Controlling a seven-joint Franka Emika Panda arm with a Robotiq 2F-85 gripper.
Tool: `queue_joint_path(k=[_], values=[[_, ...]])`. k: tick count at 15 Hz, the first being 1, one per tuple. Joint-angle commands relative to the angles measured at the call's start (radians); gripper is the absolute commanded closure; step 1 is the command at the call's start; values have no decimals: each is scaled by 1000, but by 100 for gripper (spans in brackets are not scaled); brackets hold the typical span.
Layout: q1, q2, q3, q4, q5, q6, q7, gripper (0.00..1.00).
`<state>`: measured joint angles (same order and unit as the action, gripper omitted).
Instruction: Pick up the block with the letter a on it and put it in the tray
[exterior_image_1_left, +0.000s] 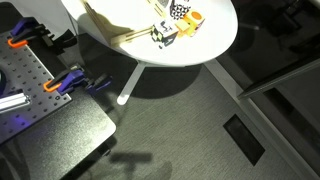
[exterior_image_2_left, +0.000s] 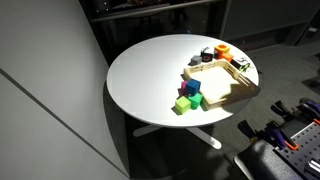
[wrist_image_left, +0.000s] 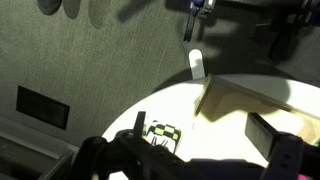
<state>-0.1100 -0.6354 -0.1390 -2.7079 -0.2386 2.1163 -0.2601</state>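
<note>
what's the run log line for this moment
tool: open, empty | pale wooden rectangular tray: on round white table | small white, black and yellow-green cube: on table outside tray, not grasped
</note>
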Motion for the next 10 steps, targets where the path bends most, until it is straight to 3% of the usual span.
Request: queue_joint_path(k=[1, 5, 10], values=[[10, 102, -29, 82, 30, 64, -7, 0], [11, 209, -61, 167, 92, 103, -22, 0], [11, 370, -103, 291, 214, 58, -67, 0]])
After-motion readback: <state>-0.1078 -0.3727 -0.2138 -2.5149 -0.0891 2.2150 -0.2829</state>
